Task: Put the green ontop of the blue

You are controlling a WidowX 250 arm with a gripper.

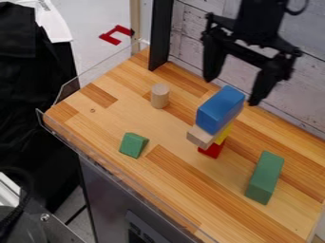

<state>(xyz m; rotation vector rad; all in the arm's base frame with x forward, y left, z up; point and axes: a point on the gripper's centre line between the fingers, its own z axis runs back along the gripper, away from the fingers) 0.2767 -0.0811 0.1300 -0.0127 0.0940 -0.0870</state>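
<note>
Nearest to me, a grey metal plate (pixel 56 229) is sitting low on the left, with a black cable (pixel 28 191) curving beside it. Beyond it, the striped wooden bench (pixel 105 121) is spreading out toward a whitewashed plank wall (pixel 304 78). Over the bench's far side the black arm (pixel 257 19) is hanging down, and its hand (pixel 231 92) is standing open, the two fingers spreading well apart and pointing downward around the top of the stack, as I'm seeing it; how high they're hanging, I can't tell. The long green block (pixel 265 176) is lying on the right, apart from the stack. The blue block (pixel 219 110) is topping that stack. Off on the left, the small green block (pixel 132 144) is resting on the bench, while a plain wooden cylinder (pixel 160 96) is standing upright farther back. Under the blue, a plain wooden block (pixel 199 137) is jutting out leftward, with a red block (pixel 212 150) sitting lowest and a yellow block (pixel 223 134) showing above it.
</note>
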